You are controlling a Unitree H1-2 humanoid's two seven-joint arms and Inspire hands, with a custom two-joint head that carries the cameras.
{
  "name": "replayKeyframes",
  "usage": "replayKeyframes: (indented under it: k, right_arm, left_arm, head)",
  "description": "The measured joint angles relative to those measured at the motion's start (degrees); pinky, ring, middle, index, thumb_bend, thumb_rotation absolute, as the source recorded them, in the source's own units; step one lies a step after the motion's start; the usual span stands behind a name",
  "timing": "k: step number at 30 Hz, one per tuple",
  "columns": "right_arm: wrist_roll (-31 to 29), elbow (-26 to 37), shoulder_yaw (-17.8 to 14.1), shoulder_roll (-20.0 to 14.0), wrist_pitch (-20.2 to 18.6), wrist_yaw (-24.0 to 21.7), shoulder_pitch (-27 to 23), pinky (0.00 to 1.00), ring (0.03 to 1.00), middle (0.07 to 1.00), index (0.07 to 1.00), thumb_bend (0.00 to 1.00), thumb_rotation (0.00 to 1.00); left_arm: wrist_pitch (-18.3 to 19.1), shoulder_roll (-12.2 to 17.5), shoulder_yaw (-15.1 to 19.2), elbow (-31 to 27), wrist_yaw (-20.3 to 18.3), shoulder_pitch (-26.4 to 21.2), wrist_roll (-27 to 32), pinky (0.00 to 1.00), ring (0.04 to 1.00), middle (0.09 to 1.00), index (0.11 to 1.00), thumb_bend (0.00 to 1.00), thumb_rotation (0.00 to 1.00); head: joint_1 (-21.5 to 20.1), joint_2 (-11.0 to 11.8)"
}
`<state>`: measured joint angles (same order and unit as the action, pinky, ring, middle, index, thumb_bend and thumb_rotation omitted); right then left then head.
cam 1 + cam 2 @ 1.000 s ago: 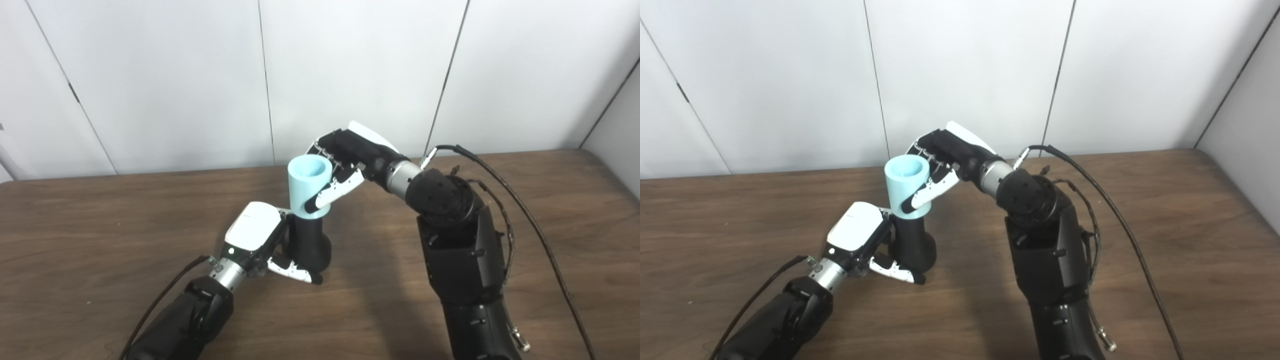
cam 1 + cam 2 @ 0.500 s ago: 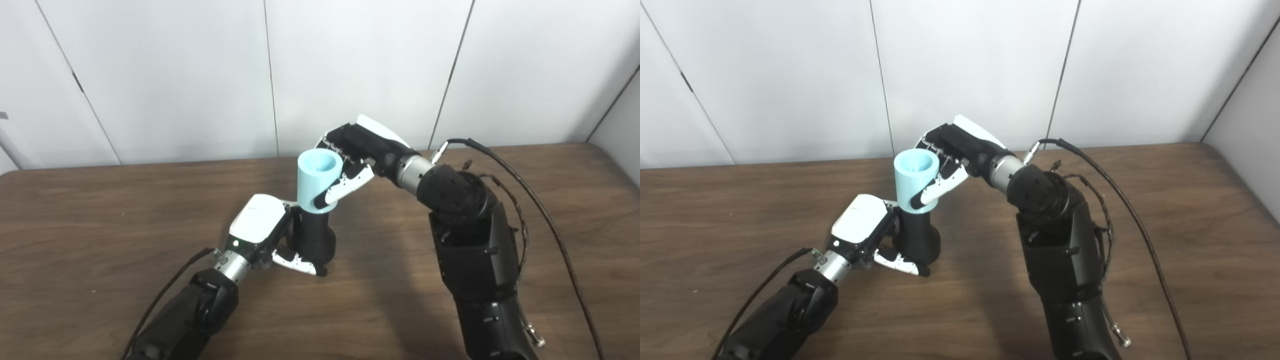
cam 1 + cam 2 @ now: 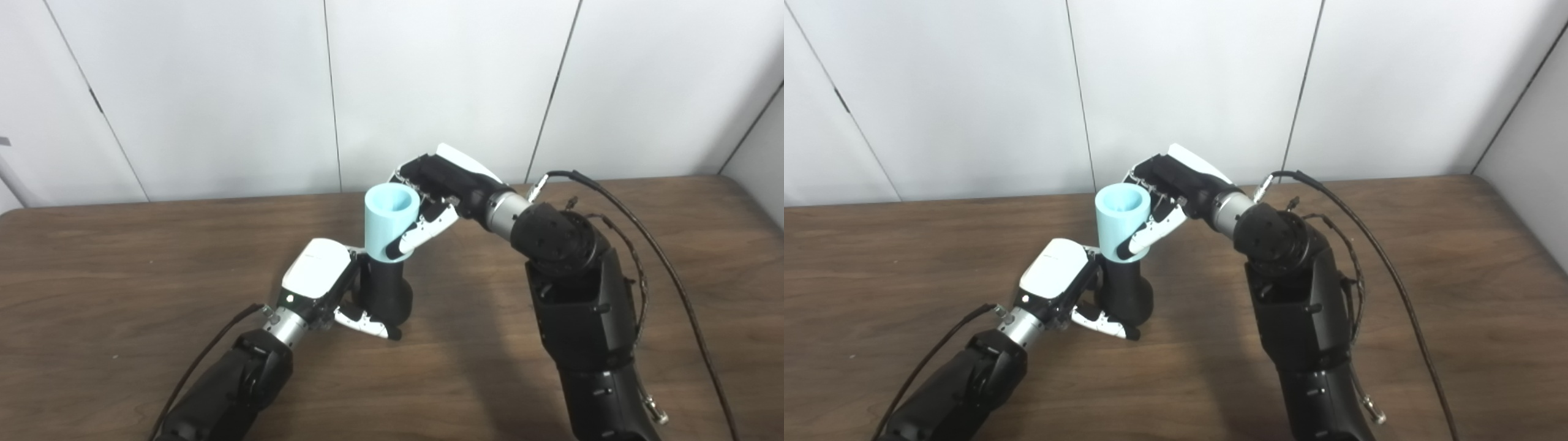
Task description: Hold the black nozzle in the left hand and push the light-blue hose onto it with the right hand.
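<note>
Since half a second ago almost nothing has moved; against the picture from one second ago the whole view is shifted, so the camera moved, and both of my hands keep their grips as before.

Taking the black nozzle (image 3: 384,294) as the landmark: it stands upright on the wooden table (image 3: 122,275), near the middle. My left arm comes low over the table from the near left, and my left hand (image 3: 318,283) lies just left of the nozzle, its white back turned up. Its fingers are curled around the nozzle's wide lower part, and the thumb (image 3: 366,323) crosses in front of the base, touching it.

My right arm rises from the near right, bends at the wrist and reaches toward the left, so my right hand (image 3: 432,195) is above and to the right of the nozzle. Its fingers are closed around the light-blue hose (image 3: 390,222), with one finger (image 3: 415,234) lying across the front. This hose is directly on top of the nozzle, its lower end over the nozzle's neck, its open mouth facing up, slightly tilted.
</note>
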<state>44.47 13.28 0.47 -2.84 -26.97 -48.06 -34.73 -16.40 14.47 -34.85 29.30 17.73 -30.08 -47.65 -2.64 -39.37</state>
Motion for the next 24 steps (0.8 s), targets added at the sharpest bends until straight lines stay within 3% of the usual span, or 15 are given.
replayKeyframes:
  k: [7, 16, 24]
  right_arm:
    - [-0.5, 0.0, 2.8, -1.5, 0.0, 1.8, 0.0, 0.39, 0.454, 0.512, 0.466, 0.53, 0.0]
    - [-2.5, 0.2, 5.8, -4.0, 0.0, 3.5, 0.2, 0.44, 0.49, 0.523, 0.461, 0.53, 0.0]
    - [-4.1, 0.2, 7.0, -5.1, 0.0, 5.0, 1.1, 0.42, 0.486, 0.524, 0.463, 0.52, 0.0]
  left_arm:
    - [0.2, 0.0, 0.0, -0.3, -0.1, 0.1, 0.0, 0.29, 0.375, 0.406, 0.496, 0.52, 0.0]
    - [0.2, 0.0, 0.0, -0.5, -0.2, 0.2, 0.0, 0.29, 0.378, 0.41, 0.498, 0.52, 0.0]
    - [1.5, 0.0, -0.1, -1.7, -0.5, 0.8, 0.0, 0.29, 0.382, 0.406, 0.497, 0.52, 0.0]
  head:
    - [0.4, -0.3]
    - [0.9, -1.0]
    - [0.9, -1.0]
